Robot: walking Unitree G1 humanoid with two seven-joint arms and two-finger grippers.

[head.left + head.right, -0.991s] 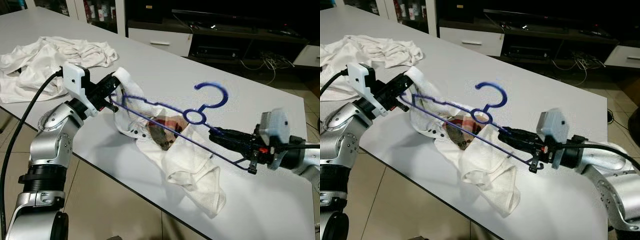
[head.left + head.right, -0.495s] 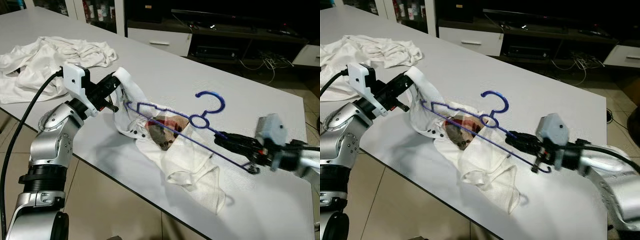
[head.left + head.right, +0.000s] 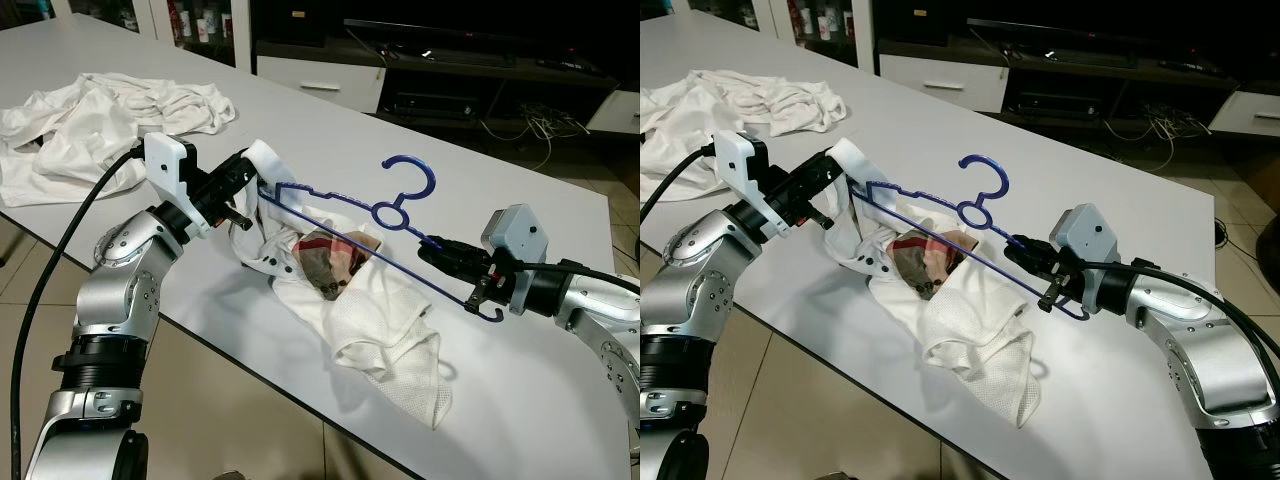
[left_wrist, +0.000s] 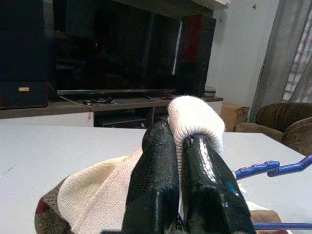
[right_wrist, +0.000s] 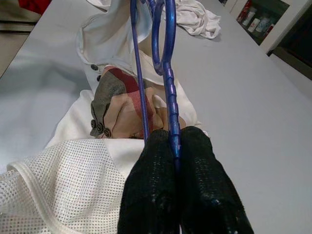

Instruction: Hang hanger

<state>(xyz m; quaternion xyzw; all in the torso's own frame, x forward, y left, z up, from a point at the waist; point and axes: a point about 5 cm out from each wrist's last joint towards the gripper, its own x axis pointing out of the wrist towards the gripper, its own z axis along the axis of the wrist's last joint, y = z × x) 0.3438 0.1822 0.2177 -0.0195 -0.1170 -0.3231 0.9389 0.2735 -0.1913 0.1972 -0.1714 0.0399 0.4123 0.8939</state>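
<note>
The blue hanger (image 3: 380, 215) is held above the white desk (image 3: 420, 120), over a white garment (image 3: 375, 320). The right pincer (image 3: 440, 252) is clamped on the hanger's arm; the left pincer (image 3: 248, 180) is closed on the garment's collar. No writing is legible anywhere.

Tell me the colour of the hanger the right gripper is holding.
The hanger is blue, gripped by the right gripper; the left eye view shows it best.
</note>
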